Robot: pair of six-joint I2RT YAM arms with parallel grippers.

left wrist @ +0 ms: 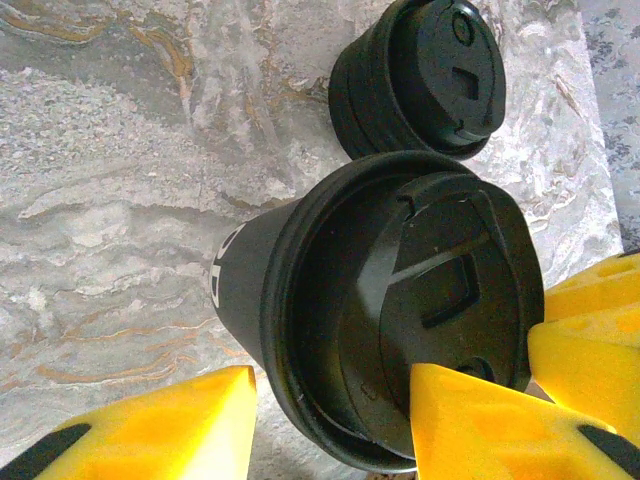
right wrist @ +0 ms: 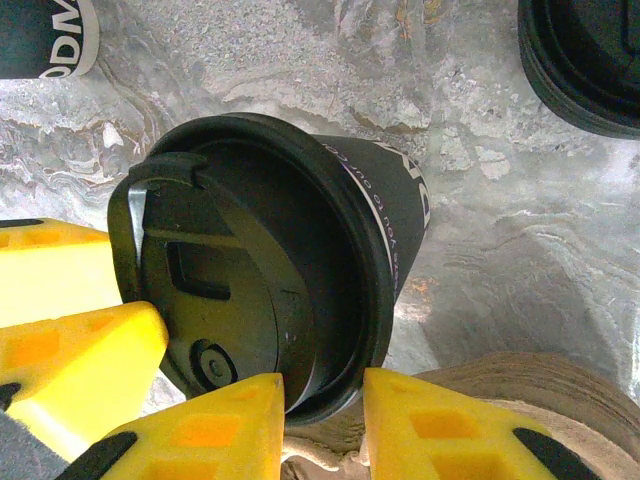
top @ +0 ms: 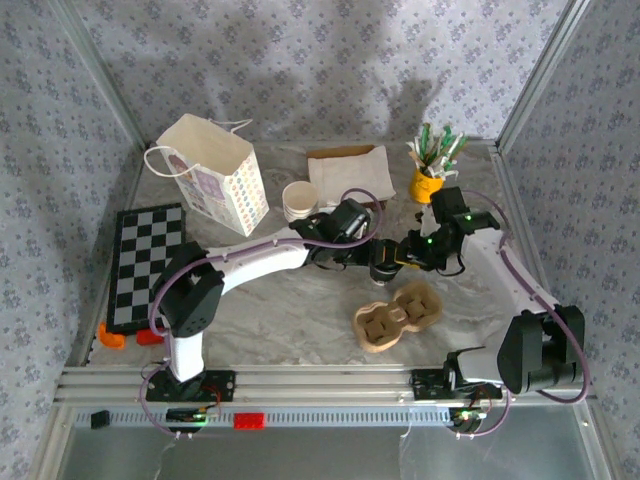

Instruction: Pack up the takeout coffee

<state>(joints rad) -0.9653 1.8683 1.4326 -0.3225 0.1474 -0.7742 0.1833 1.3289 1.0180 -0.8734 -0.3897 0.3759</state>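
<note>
On the desk (top: 290, 315), the left fingers (left wrist: 150, 430) clasp a black lidded cup (top: 383, 262). The right fingers (right wrist: 450, 430) straddle its lid rim; I cannot tell if they grip. Farther back, behind the nearer left arm, a white paper cup stands upright, mouth up, beside the paper bag (top: 225, 185).

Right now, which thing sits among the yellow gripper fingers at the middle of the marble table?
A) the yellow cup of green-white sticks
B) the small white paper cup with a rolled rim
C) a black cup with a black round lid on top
C: both wrist views show the black cup with its black round lid among the yellow fingers, while the small white paper cup stands apart beside the white paper bag.
</note>
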